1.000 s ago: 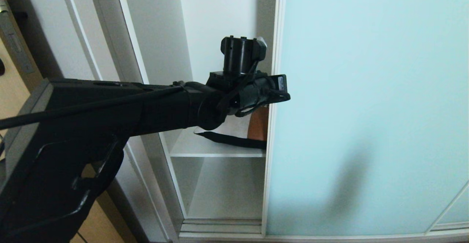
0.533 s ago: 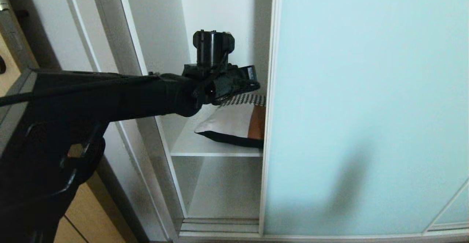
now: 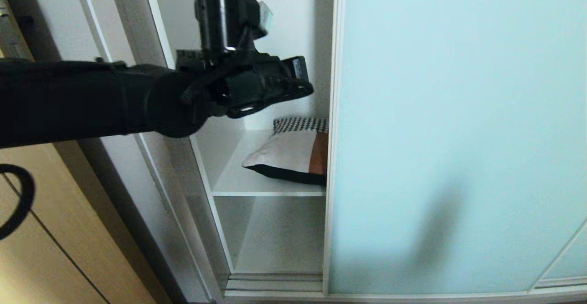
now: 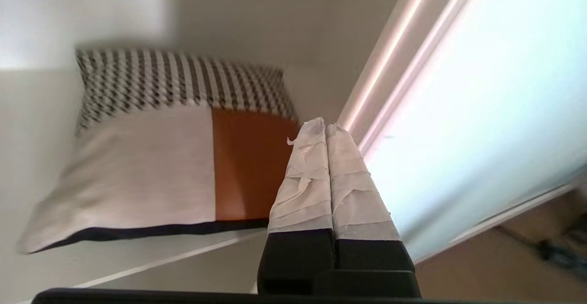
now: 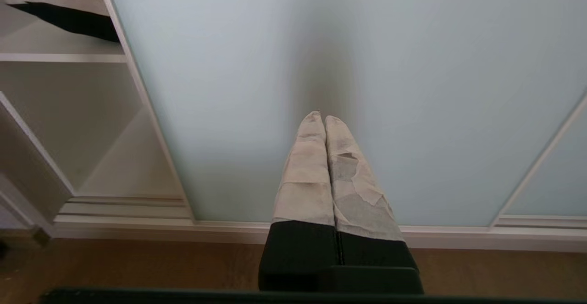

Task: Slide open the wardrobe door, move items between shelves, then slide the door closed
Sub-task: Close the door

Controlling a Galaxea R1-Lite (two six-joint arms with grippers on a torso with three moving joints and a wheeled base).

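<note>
The sliding wardrobe door of frosted aqua glass stands partly open, leaving a gap at its left edge. In that gap a patchwork cushion lies on a white shelf, its right part hidden behind the door. My left arm reaches in from the left, above the cushion. In the left wrist view my left gripper is shut and empty, hanging over the cushion beside the door's frame. My right gripper is shut and empty, pointing at the lower door glass.
Below the shelf is an open lower compartment and the door's bottom track. The wardrobe's white side panel bounds the gap on the left. Brown wood floor runs along the front.
My left arm has risen and drawn back to the left, away from the door's edge. The cushion, mostly covered by the wrist before, now shows. The right arm has not moved.
</note>
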